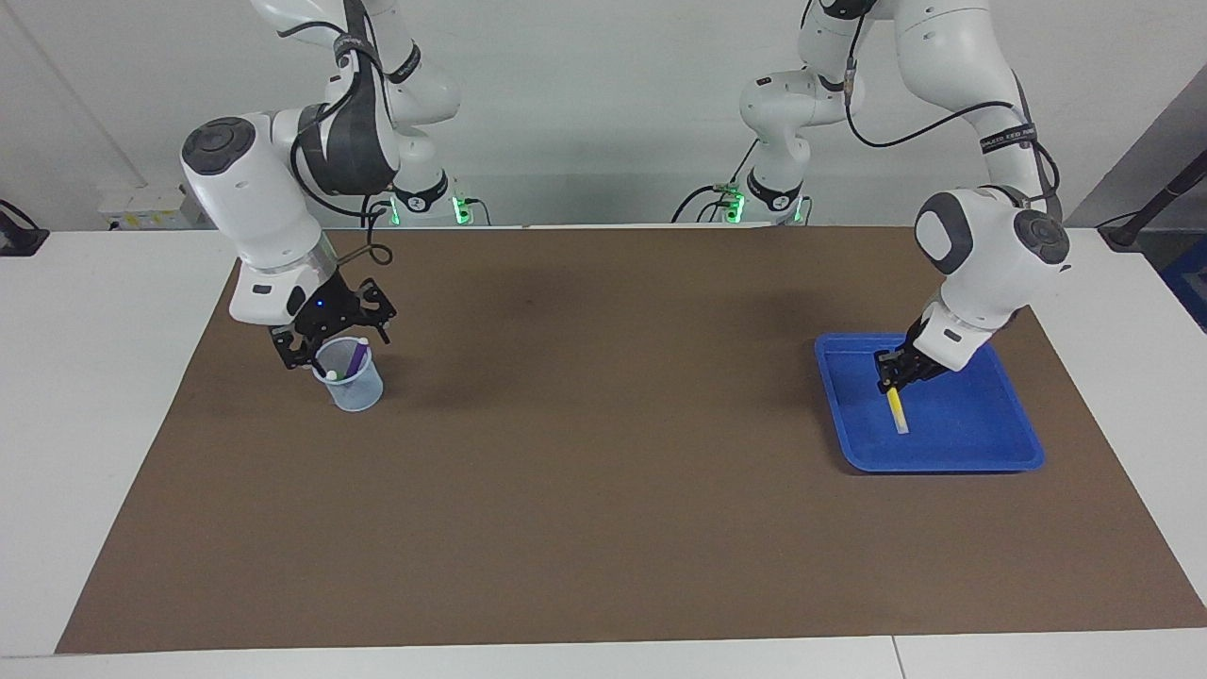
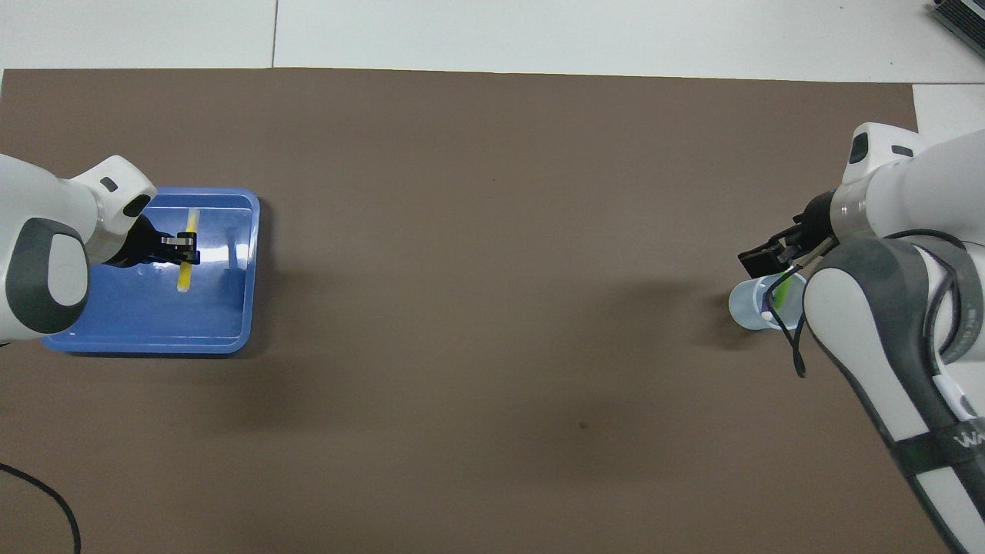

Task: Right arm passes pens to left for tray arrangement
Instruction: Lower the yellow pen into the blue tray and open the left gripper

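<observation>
My left gripper [image 1: 888, 379] [image 2: 185, 250] is shut around the middle of the yellow pen [image 1: 897, 407] [image 2: 187, 258]. The pen slants down over the blue tray [image 1: 943, 462] [image 2: 154, 342], with its pale lower end clear of the tray floor. At the right arm's end of the mat, my right gripper [image 1: 335, 344] [image 2: 777, 265] hangs open just over the mouth of a small pale-blue cup [image 1: 356, 391] [image 2: 745, 308]. A purple pen [image 1: 356, 356] and a green pen [image 2: 781, 291] stand in that cup. Nothing is between the right fingers.
A brown mat [image 1: 603, 453] covers most of the white table. A black cable [image 2: 46, 500] lies at the mat's edge nearest the robots, toward the left arm's end.
</observation>
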`<state>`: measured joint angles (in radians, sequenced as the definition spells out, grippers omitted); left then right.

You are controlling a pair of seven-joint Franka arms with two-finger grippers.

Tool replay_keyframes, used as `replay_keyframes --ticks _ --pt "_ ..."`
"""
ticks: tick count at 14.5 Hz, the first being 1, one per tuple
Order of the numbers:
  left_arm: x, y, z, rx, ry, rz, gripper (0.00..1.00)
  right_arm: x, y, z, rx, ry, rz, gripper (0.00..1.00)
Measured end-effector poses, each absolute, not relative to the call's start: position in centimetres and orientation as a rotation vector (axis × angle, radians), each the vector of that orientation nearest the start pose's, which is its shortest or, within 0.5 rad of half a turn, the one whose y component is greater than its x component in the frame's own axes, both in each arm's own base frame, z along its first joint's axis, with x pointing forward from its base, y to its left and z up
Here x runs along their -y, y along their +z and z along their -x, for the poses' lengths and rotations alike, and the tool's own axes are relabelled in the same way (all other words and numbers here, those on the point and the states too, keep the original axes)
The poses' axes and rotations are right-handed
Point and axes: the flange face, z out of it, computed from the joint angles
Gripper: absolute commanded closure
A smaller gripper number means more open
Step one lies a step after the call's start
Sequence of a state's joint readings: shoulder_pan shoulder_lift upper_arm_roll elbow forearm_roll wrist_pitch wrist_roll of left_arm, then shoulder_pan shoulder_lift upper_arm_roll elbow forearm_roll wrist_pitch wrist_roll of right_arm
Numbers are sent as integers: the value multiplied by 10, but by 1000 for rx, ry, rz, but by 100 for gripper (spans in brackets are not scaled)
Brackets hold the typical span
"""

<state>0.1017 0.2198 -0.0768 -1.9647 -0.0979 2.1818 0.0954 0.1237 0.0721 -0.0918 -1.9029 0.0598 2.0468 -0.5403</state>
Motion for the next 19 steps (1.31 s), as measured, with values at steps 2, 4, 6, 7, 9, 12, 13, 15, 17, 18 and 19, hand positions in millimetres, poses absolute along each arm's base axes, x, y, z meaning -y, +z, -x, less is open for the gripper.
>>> replay_keyframes --ticks 2,4,6,7,9,12,13,15,17,18,19 --pt "-12 345 -600 -32 6 3239 100 -21 455 -585 756 -126 3029 0" --pt "-12 333 -600 -42 32 3241 100 -13 446 -584 692 -110 3053 1" --pt "-13 328 -598 -41 47 3241 100 1 439 -585 659 -106 3074 3" --pt "-13 326 -596 -40 54 3240 100 8 435 -585 643 -108 3081 4" --pt "-13 323 -594 -41 51 3240 100 16 429 -584 627 -111 3090 4" --pt "-13 313 -591 -44 11 3235 100 17 419 -585 626 -103 3091 7" --pt "-13 312 -590 -43 4 3235 79 17 414 -585 626 -97 3092 7" --pt "-14 312 -591 -43 -6 3234 41 19 404 -586 642 -68 3104 8" --pt "-15 312 -591 -39 -6 3234 0 21 400 -586 658 -49 3115 8" --pt "-16 312 -591 -37 -7 3234 0 21 399 -586 659 -45 3116 8" --pt "-16 312 -591 -37 -7 3234 0 21 398 -586 661 -36 3117 9"
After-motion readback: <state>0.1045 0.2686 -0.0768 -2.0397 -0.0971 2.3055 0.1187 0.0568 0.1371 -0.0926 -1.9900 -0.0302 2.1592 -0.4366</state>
